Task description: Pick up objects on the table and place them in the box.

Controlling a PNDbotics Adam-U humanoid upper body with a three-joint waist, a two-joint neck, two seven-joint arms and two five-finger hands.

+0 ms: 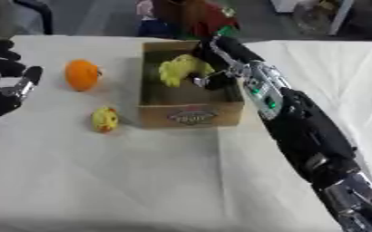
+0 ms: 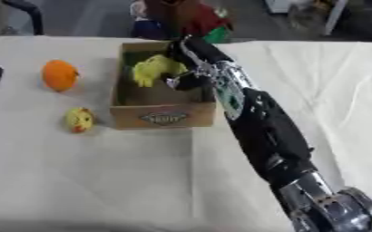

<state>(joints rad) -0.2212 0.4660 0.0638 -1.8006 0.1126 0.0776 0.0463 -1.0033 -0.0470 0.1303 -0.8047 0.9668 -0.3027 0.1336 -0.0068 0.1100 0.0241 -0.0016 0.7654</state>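
Right hand [image 1: 213, 68] in box [image 1: 191, 115], fingers curled against one yellow toy [image 1: 183, 69]; left hand [image 1: 2, 81] open at 9 o'clock; one orange [image 1: 82, 74], one yellow chick [image 1: 104, 119].

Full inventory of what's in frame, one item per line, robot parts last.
box: 1, brown cardboard, table centre, open top
yellow toy: 1, yellow, inside the box, at the right hand
orange ball: 1, orange, on the table left of the box
duck: 1, yellow with orange, on the table near the box's front left corner
table: 1, white cloth
clutter: red, blue and brown shapes beyond the far edge
left hand: 1, black, left edge, fingers relaxed
right hand: 1, black, over the box
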